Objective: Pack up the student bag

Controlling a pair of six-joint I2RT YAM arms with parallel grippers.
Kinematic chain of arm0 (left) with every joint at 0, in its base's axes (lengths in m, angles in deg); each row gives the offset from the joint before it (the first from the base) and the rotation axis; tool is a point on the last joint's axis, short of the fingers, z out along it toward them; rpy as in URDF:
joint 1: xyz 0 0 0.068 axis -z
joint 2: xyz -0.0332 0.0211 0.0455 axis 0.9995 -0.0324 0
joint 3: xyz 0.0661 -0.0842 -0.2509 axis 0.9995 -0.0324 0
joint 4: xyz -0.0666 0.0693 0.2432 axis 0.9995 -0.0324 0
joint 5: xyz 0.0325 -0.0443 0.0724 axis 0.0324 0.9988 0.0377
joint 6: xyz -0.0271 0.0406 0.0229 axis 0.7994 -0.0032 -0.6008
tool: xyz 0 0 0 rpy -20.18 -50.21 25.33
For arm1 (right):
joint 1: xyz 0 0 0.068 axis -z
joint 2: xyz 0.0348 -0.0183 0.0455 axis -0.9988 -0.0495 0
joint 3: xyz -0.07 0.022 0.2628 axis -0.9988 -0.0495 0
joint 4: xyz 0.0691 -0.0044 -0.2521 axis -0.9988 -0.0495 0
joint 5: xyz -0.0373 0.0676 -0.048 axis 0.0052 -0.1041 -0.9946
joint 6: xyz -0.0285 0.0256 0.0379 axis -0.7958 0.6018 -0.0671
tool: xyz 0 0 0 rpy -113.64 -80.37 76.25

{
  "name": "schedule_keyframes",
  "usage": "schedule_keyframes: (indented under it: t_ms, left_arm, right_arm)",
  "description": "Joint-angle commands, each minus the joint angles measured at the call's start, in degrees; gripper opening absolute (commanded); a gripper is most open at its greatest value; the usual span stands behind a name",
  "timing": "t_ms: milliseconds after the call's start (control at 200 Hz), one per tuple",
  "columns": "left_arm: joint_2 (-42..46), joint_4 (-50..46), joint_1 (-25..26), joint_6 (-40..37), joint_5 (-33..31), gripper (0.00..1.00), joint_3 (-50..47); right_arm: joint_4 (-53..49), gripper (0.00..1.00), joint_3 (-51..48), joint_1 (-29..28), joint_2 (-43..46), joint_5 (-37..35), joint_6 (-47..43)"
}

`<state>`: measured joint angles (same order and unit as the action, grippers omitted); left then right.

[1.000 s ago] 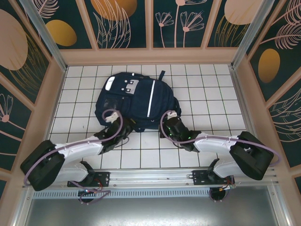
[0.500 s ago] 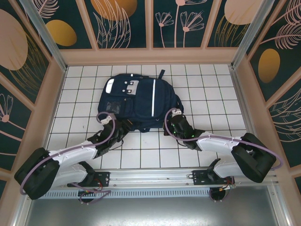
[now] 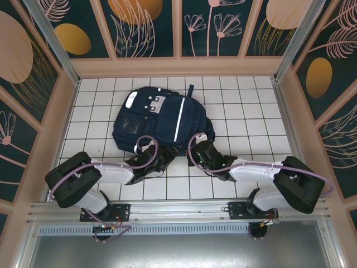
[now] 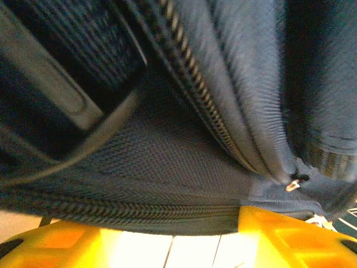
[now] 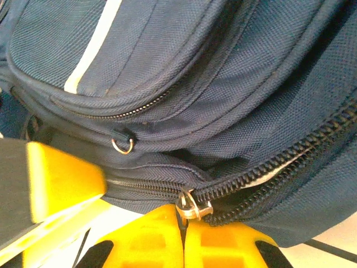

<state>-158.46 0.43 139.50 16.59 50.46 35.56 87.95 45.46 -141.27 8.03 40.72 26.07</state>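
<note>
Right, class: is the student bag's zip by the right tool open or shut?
Partly open. On the student bag, teeth left of the slider are meshed; right of it they gape, showing pale lining.

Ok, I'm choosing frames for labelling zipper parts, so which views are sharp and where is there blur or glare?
Top view: evenly lit and sharp, the backpack clear on the white tiles. Left wrist view: soft and smeared along the zipper teeth, the yellow fingers washed out by glare at the bottom. Right wrist view: crisp on the fabric weave and the zipper pull.

White tiled table (image 3: 234,95), floral teal walls (image 3: 150,28)
</note>
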Motion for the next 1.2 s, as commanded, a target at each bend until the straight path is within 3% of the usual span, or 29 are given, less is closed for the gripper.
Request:
schedule_keyframes:
  t_ms: [0, 110, 205, 255, 370, 525, 731, 936, 1196]
  left_arm:
    - [-1.78, 2.95, 0.31, 4.67, -1.05, 0.61, 2.05]
    - [-1.58, 1.94, 0.23, 5.34, -4.54, 0.66, 2.18]
    - [-0.44, -0.24, 0.03, 3.79, -7.48, 0.60, 2.87]
    - [0.19, -2.25, -0.24, 2.94, -8.94, 0.48, 3.55]
    - [1.98, -4.44, -1.21, 0.84, -10.13, 0.00, 3.44]
    - [7.16, -9.23, -2.40, -0.96, -12.75, 0.00, 1.29]
    - [17.61, -13.15, -8.92, -2.16, -13.09, 0.00, -6.89]
    - [29.77, -24.23, -13.82, -7.37, -17.69, 0.00, -9.60]
    - [34.65, -27.67, -26.73, -14.62, -11.39, 0.00, -12.32]
  right_arm:
    - [3.81, 0.00, 3.12, -1.85, -0.02, -0.71, 0.17]
    - [3.63, 0.00, 3.43, -3.10, 0.23, -0.83, 0.35]
    - [3.68, 0.00, 3.35, -3.72, 0.34, -0.82, 0.55]
    - [3.68, 0.00, 3.26, -3.73, 0.38, -0.83, 0.70]
    - [3.03, 0.00, 3.17, -3.77, 0.33, -1.42, 0.53]
    - [1.93, 0.00, 2.54, -2.60, 0.75, -2.68, 0.76]
    - [1.65, 0.00, 0.24, 1.91, 3.28, -1.33, 0.97]
    - [1.22, 0.00, -1.65, 6.43, 4.28, 0.38, 0.18]
    - [1.74, 0.00, -2.59, 10.14, 2.56, 1.53, -1.35]
